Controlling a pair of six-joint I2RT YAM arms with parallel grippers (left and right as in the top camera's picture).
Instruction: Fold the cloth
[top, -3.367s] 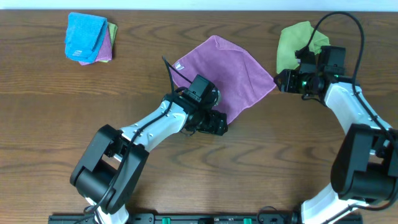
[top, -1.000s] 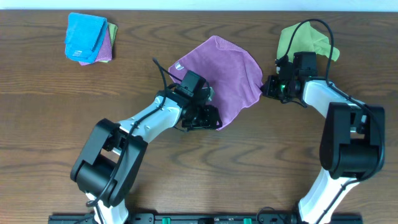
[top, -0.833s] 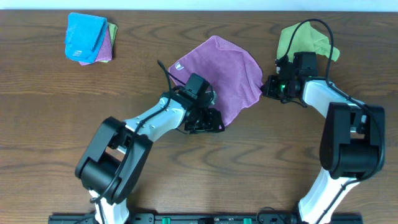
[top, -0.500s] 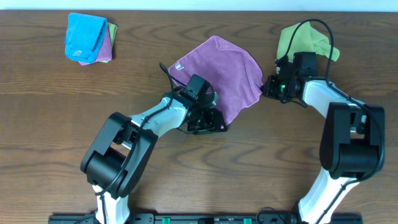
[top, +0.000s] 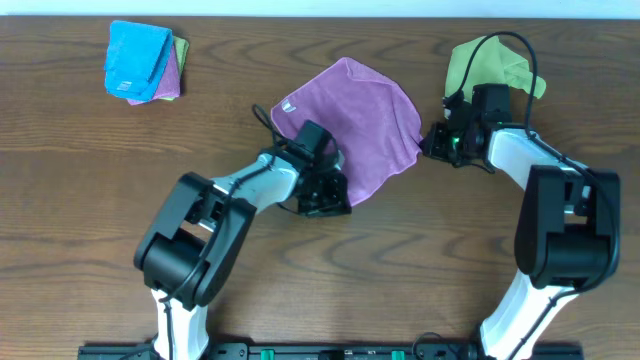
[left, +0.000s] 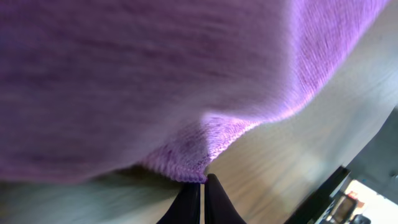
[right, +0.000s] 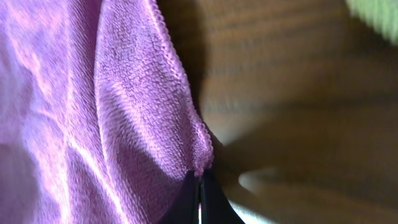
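The cloth (top: 360, 125) lies spread near the middle of the table (top: 100, 220), its white tag at the upper left edge. The left gripper (top: 328, 198) is pinched tight on its near corner and the right gripper (top: 432, 141) on its right corner. A lime-green cloth (top: 482, 62) lies behind the right arm.
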